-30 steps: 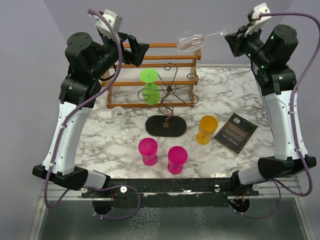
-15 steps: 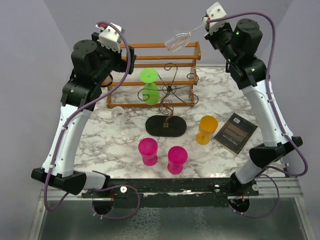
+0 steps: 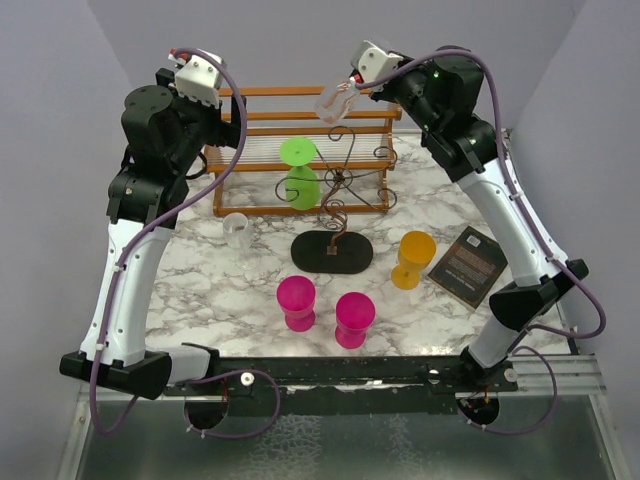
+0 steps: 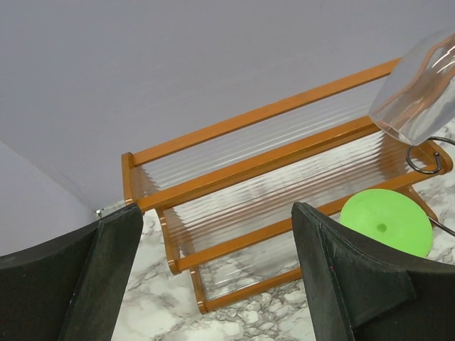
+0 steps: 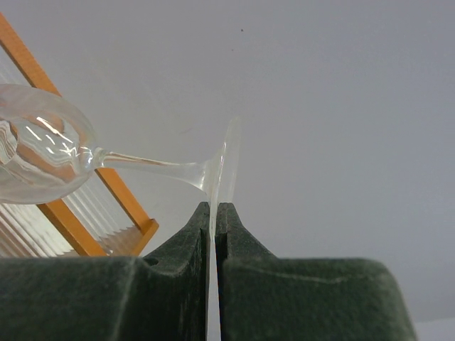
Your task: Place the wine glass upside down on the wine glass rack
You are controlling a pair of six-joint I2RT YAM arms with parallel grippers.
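Note:
My right gripper (image 3: pixel 358 82) is shut on the foot of a clear wine glass (image 3: pixel 334 101), held high over the back of the table with its bowl tilted down to the left. In the right wrist view the jaws (image 5: pixel 215 213) pinch the thin foot, stem and bowl (image 5: pixel 35 145) reaching left. The dark wire wine glass rack (image 3: pixel 340 190) with scroll arms stands on a black oval base (image 3: pixel 331 251) below the glass. A green glass (image 3: pixel 301 175) hangs upside down on it. My left gripper (image 4: pixel 213 270) is open and empty, raised at the left by the wooden shelf; the glass bowl (image 4: pixel 419 89) shows there.
An orange-brown slatted wooden shelf (image 3: pixel 262 110) stands behind the rack. A small clear cup (image 3: pixel 236 229), two magenta cups (image 3: pixel 296 302) (image 3: pixel 354 318), an orange goblet (image 3: pixel 413 258) and a dark booklet (image 3: pixel 470 265) sit on the marble table.
My right arm has swung left, carrying the glass from the back right to above the rack, bowl tipping downward. My left arm has pulled back to the left and downward.

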